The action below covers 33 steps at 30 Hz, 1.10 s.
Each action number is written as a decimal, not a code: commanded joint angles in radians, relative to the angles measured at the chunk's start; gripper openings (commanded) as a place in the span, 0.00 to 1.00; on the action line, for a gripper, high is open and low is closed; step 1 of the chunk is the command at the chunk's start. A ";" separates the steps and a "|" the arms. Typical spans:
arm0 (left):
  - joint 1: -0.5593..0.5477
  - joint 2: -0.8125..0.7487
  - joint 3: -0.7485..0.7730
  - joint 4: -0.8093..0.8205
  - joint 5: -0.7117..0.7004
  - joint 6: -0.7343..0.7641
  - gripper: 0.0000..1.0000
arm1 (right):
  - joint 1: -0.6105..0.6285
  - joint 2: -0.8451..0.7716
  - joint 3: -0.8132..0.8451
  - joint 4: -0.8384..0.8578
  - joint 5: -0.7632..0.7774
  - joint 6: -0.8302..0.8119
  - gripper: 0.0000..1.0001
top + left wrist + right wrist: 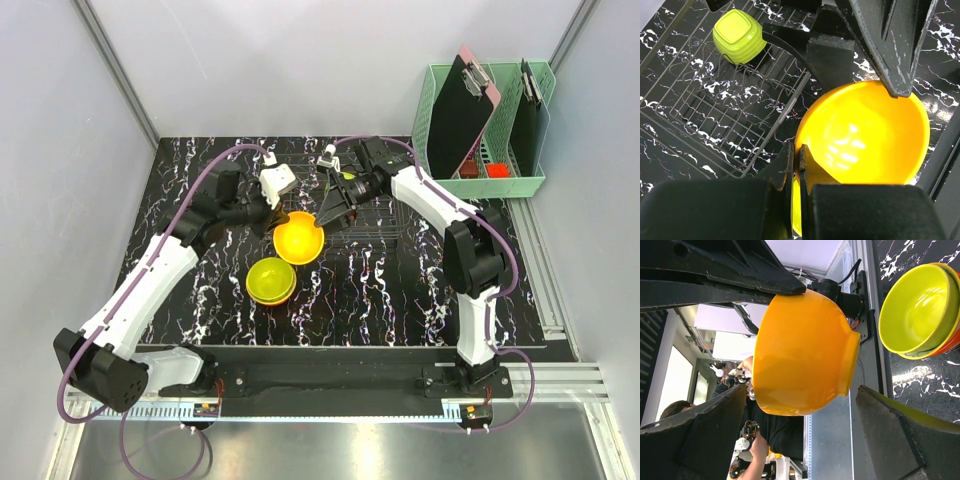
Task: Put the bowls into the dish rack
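— Where is the rack [375, 215]?
— On the table [400, 300], about midway across, toward the back.
— Anything in it?
— One bowl [737, 36], upside down, at its back left.
— And the others?
— A raised bowl [298, 237] hangs above the table, just left of the rack's front edge. The stack [271, 281] stands on the table in front of that, slightly left.
— What's on the right?
— A basket [520, 187], beyond the table's back right corner, with clipboards [462, 110] standing in it.

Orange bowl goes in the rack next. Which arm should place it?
Right, probably. The right tool, open, brackets the orange bowl, and the dish rack sits under that arm. The left tool only pinches the rim, outside the rack.
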 commanded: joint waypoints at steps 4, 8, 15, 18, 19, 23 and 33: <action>-0.005 -0.005 0.035 0.076 -0.004 -0.018 0.00 | 0.020 0.018 0.047 0.018 -0.192 0.017 0.98; -0.006 -0.008 0.029 0.079 -0.004 -0.018 0.00 | 0.032 0.034 0.061 0.016 -0.198 0.016 0.96; -0.008 -0.008 0.020 0.081 -0.002 -0.018 0.00 | 0.044 0.035 0.064 0.015 -0.209 0.011 0.90; -0.006 -0.008 0.015 0.082 -0.002 -0.018 0.00 | 0.044 0.032 0.061 0.015 -0.215 0.010 0.86; -0.008 -0.006 0.017 0.084 -0.002 -0.018 0.00 | 0.044 0.032 0.063 0.015 -0.218 0.011 0.84; -0.008 -0.009 0.012 0.087 -0.002 -0.020 0.00 | 0.044 0.026 0.064 0.015 -0.229 0.016 0.76; -0.008 -0.006 0.012 0.085 -0.001 -0.018 0.00 | 0.044 0.011 0.054 0.021 -0.229 0.019 0.10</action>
